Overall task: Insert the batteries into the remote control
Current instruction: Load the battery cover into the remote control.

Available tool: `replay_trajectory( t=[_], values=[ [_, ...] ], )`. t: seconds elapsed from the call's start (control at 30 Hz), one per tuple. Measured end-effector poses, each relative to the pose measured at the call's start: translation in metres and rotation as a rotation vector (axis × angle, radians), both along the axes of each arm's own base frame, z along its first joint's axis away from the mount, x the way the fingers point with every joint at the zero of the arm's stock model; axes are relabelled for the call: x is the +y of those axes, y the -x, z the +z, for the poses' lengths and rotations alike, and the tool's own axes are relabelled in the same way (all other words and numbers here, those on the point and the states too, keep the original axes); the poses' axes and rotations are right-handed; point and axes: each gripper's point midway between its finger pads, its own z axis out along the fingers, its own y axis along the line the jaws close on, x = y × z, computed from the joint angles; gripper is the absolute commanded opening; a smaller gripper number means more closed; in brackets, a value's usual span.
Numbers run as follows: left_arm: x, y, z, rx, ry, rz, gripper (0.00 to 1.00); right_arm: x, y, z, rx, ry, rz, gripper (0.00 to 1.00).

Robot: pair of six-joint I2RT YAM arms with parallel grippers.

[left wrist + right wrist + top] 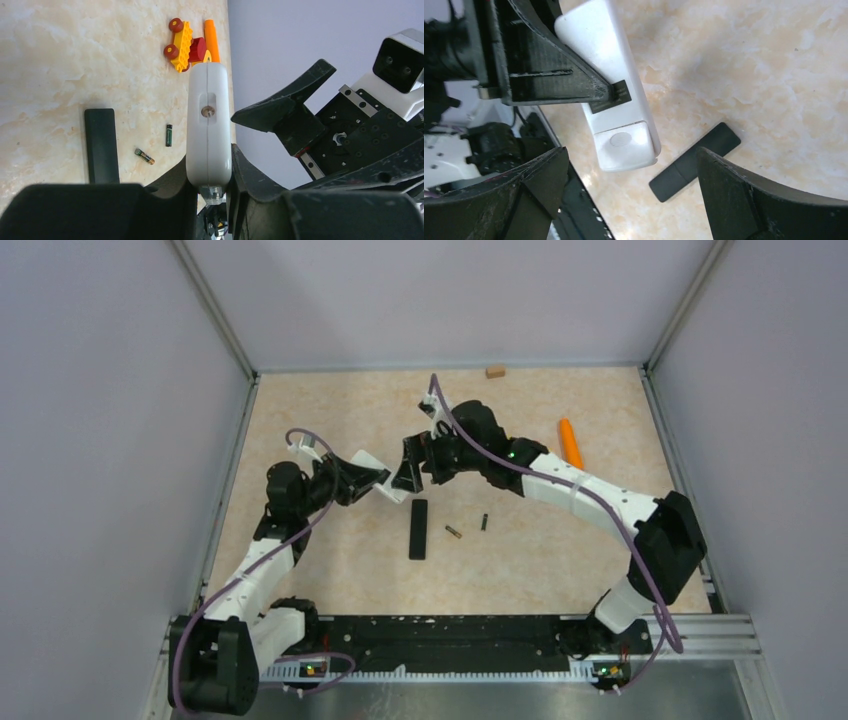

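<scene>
Top external view tells us the job has hardly begun. The gold battery (pixel 453 532) and the dark battery (pixel 485 522) both lie on the table (pixel 300 420), near each other but not touching, just to the right of a slim black bar (pixel 418 529). Neither one is in the remote yet. The white remote (pixel 208 130) is up in the air above the table, and the left claw (pixel 378 483) is squeezing it around its middle. The right claw (pixel 631 156) has its two fingers spread wide and holds nothing. It hangs close to one end of the remote. On that end we see a small panel with an oval dent. We think this is the battery lid and that it is closed, but we cannot be sure. So we think what is left is to open the lid, pick up each battery, push it in and close the lid. We see lots of bare table around the batteries. The orange carrot (pixel 570 442) and the toy car (pixel 180 44) sit well away on the right, and a small wood block (pixel 495 371) sits at the far edge. Grey walls (pixel 120 440) close in three sides. The two claws are very near each other, so we think they could bump.
</scene>
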Motion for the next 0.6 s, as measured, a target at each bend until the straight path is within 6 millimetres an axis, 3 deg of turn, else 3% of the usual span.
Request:
replay_trajectory(
  t=[0.17, 0.37, 0.47, 0.6],
  values=[
    [0.000, 0.000, 0.001, 0.007, 0.012, 0.004, 0.00, -0.004, 0.004, 0.013, 0.096, -0.162, -0.124, 0.94],
    [-0.001, 0.000, 0.010, 0.019, 0.059, 0.009, 0.00, -0.010, 0.007, -0.008, 0.258, -0.270, -0.286, 0.91],
    [-0.001, 0.002, 0.016, 0.020, 0.082, 0.010, 0.00, -0.008, 0.006, -0.008, 0.307, -0.316, -0.326, 0.84],
    [-0.002, 0.003, 0.028, 0.016, 0.124, 0.013, 0.00, 0.000, 0.002, 0.012, 0.327, -0.413, -0.331, 0.70]
  ],
)
